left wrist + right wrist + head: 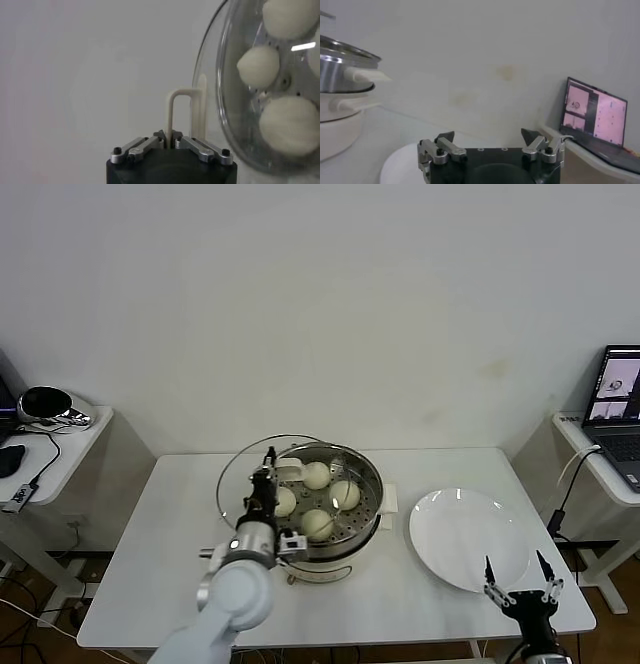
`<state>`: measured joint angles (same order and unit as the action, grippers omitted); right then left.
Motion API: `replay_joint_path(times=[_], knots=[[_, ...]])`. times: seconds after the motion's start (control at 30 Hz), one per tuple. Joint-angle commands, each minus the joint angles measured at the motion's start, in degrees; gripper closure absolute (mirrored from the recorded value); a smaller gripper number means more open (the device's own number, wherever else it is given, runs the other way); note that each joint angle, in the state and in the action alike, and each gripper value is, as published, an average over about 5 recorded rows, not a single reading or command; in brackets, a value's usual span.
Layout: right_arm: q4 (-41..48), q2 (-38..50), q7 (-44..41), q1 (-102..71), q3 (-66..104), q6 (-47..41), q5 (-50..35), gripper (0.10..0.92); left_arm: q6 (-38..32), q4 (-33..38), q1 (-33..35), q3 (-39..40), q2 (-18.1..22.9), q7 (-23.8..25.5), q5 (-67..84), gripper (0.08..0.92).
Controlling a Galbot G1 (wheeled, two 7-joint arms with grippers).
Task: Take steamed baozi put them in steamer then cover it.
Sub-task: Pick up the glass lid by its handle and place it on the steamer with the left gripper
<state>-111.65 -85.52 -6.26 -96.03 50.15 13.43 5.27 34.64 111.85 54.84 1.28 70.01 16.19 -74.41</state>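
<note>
Left wrist view: my left gripper (170,141) has its jaws clenched on the cover (212,95) handle, glass tilted beside the steamer (325,499). I should level it and centre it over the four baozi (317,525) near the counter (170,514) middle. My right gripper (518,574), jaws released, idles at the near right corner.

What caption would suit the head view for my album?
Left gripper holds the glass cover tilted beside the steamer with four baozi inside.

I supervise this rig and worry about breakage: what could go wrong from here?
The left claw pinches only the thin handle of the glass cover, which is tilted off the steamer's left side; it might slip or swing. Lowered off-centre, its rim could strike the steamer's edge or press a baozi.
</note>
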Motion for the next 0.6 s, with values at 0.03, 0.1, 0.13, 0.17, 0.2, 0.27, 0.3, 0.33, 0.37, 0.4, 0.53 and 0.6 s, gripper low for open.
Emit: replay_joint_path(times=[0.03, 0.1, 0.13, 0.17, 0.2, 0.27, 0.3, 0.33, 0.37, 0.4, 0.53, 0.6], knots=[[0.49, -0.16, 0.02, 0.06, -0.15, 0.29, 0.63, 0.203, 0.76, -6.78, -4.54, 4.79, 4.53, 0.94, -2.92, 0.851], [0.58, -0.18, 0.01, 0.11, -0.13, 0.32, 0.63, 0.203, 0.65, -7.52, -4.98, 5.07, 5.09, 0.71, -2.94, 0.851], [0.6, -0.19, 0.01, 0.12, -0.12, 0.33, 0.63, 0.203, 0.59, -7.89, -5.15, 5.2, 5.32, 0.56, -2.97, 0.851], [0.63, -0.19, 0.02, 0.11, -0.1, 0.34, 0.63, 0.203, 0.53, -8.29, -5.29, 5.37, 5.55, 0.4, -3.0, 0.851], [0.66, -0.18, 0.02, 0.1, -0.08, 0.36, 0.63, 0.203, 0.47, -8.61, -5.39, 5.53, 5.69, 0.27, -3.02, 0.851], [0.72, -0.15, 0.02, 0.08, 0.0, 0.43, 0.61, 0.203, 0.36, -9.25, -5.48, 5.83, 5.95, 0.01, -3.07, 0.851], [0.75, -0.13, 0.02, 0.07, 0.05, 0.46, 0.6, 0.203, 0.3, -9.5, -5.47, 5.9, 6.06, -0.1, -3.11, 0.851], [0.79, -0.11, 0.02, 0.06, 0.09, 0.49, 0.58, 0.203, 0.24, -9.75, -5.4, 5.92, 6.17, -0.23, -3.14, 0.851], [0.83, -0.1, 0.02, 0.05, 0.13, 0.53, 0.56, 0.203, 0.16, -10.0, -5.31, 5.93, 6.27, -0.37, -3.19, 0.851], [0.88, -0.08, 0.02, 0.04, 0.16, 0.57, 0.55, 0.203, 0.08, -10.2, -5.22, 5.91, 6.36, -0.51, -3.24, 0.851], [1.12, -0.06, 0.03, 0.08, 0.16, 0.72, 0.56, 0.203, -0.16, -10.99, -4.98, 5.98, 6.75, -0.97, -3.45, 0.851], [1.23, -0.08, 0.04, 0.12, 0.13, 0.76, 0.56, 0.203, -0.26, -11.42, -4.96, 5.97, 7.06, -1.21, -3.57, 0.851]])
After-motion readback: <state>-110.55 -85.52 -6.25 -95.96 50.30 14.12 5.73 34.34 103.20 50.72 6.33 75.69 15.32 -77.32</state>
